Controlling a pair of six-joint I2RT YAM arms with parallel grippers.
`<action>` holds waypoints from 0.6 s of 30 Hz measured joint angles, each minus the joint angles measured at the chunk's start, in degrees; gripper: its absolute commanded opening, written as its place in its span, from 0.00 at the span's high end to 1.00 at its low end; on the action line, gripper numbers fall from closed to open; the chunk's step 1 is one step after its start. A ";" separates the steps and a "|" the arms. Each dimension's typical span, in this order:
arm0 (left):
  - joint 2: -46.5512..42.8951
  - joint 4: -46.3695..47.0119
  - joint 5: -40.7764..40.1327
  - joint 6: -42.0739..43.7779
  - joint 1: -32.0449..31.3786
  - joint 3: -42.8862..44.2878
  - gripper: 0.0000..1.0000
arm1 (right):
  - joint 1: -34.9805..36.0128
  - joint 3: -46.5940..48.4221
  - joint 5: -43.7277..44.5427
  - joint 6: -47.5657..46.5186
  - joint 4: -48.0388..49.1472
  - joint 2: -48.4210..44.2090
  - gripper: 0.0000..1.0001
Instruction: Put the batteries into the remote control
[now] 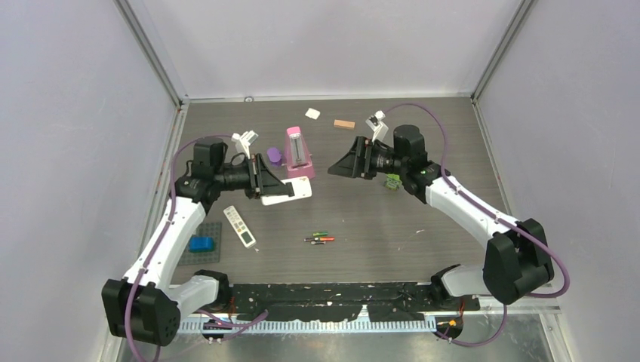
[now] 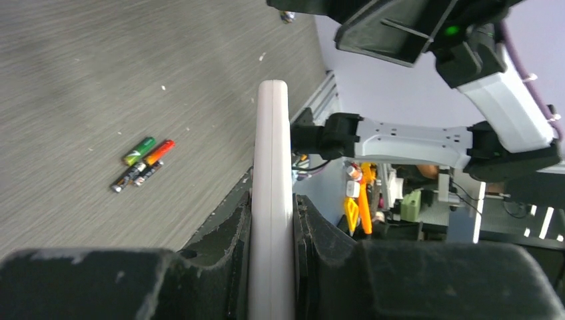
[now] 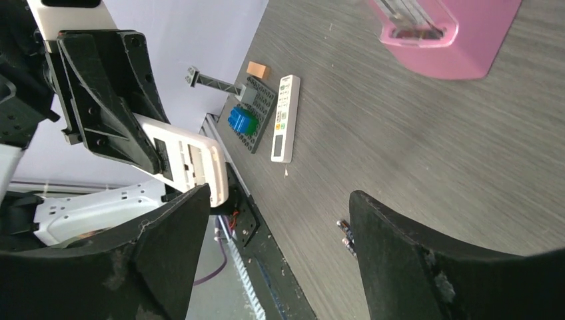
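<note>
My left gripper is shut on one end of a white remote control, which it holds above the table. In the left wrist view the remote stands edge-on between the jaws. My right gripper hangs open just right of the remote, facing it, with nothing between its fingers. It sees the held remote past its left finger. The batteries, red-orange, green and dark, lie together on the table nearer the front. They also show as batteries and as dark ends of batteries.
A second slim remote lies at the left near a grey plate bearing a blue brick. A pink box and purple piece stand behind. An orange block and white piece lie further back, and a green object by my right wrist.
</note>
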 measured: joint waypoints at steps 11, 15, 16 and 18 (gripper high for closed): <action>0.42 -7.56 -4.00 7.45 -0.28 2.56 1.00 | 7.08 8.63 7.30 -7.89 -5.90 0.76 0.16; 0.42 -7.96 -2.45 9.25 -0.70 2.62 1.00 | 10.60 12.15 6.27 -11.87 -7.80 2.75 0.14; 0.42 -8.00 -1.86 9.73 -0.79 2.73 1.00 | 11.43 13.22 4.94 -13.07 -8.11 3.69 0.14; 0.37 -7.96 -0.42 10.64 -0.92 3.08 1.00 | 12.85 13.99 2.89 -14.27 -8.41 4.70 0.14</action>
